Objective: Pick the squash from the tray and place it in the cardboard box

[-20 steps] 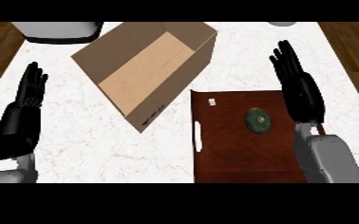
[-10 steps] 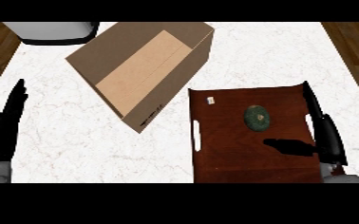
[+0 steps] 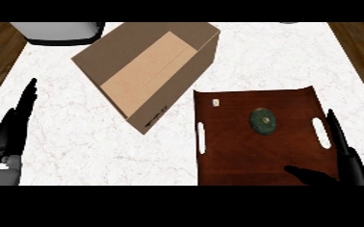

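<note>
**Squash not yet picked; the whole job is waiting**

Head view: the squash (image 3: 264, 121) is lying small, round and dark green near the middle of the brown tray (image 3: 235, 158), untouched and well apart from both hands. The cardboard box (image 3: 146, 69) is sitting up and to the left of the tray on the white counter (image 3: 78, 139), its open top facing the camera, with nothing showing inside.

The right hand (image 3: 340, 157) is showing at the tray's right edge, fingers stretched straight and thumb spread over the tray's lower corner, holding nothing. It is probably heading for the tray's right handle, though only part of it is showing, so that is a guess.

The left hand (image 3: 16, 125) is resting at the left edge, fingers straight and up, holding nothing.

Grasping, lifting, carrying and dropping into the box are all still remaining.
</note>
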Controlling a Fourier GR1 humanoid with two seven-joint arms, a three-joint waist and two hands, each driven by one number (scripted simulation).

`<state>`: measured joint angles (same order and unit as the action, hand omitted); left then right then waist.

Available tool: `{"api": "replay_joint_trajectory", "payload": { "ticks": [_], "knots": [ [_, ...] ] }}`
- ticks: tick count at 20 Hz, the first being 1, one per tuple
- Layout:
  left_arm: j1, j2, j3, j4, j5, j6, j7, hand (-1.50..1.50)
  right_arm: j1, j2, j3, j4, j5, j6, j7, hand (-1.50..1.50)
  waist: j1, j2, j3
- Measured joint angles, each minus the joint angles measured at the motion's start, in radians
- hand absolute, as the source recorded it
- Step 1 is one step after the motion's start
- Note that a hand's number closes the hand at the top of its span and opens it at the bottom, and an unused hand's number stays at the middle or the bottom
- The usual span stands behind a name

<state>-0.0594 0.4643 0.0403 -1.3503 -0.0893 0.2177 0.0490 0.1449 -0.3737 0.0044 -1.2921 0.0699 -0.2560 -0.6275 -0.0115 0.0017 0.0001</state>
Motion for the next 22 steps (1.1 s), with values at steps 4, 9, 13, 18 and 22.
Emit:
{"api": "replay_joint_trajectory", "payload": {
  "ticks": [4, 9, 13, 18, 22],
  "knots": [
    [-0.012, 0.007, 0.001, 0.003, -0.006, -0.011, 0.013, 0.00, -0.007, -0.108, 0.037, -0.020, 0.131, -0.012, 0.135, -1.50, 0.009, -0.001, -0.002],
    [-0.018, 0.003, 0.001, 0.005, -0.011, -0.020, 0.014, 0.00, -0.070, -0.215, 0.112, -0.097, 0.242, 0.093, 0.394, -1.50, 0.017, -0.001, -0.003],
    [-0.015, -0.001, 0.003, -0.005, -0.014, -0.023, 0.020, 0.00, -0.119, -0.263, 0.178, -0.139, 0.310, 0.202, 0.585, -1.50, 0.021, -0.002, -0.002],
    [-0.037, -0.010, 0.011, 0.021, -0.026, -0.029, 0.017, 0.00, -0.229, -0.256, 0.220, -0.147, 0.328, 0.359, 0.755, -1.50, 0.019, -0.001, -0.001],
    [-0.031, -0.025, 0.017, 0.007, -0.046, -0.030, 0.028, 0.00, -0.288, -0.214, 0.238, -0.109, 0.380, 0.414, 0.830, -1.50, 0.017, -0.002, -0.001]
  ]
}}
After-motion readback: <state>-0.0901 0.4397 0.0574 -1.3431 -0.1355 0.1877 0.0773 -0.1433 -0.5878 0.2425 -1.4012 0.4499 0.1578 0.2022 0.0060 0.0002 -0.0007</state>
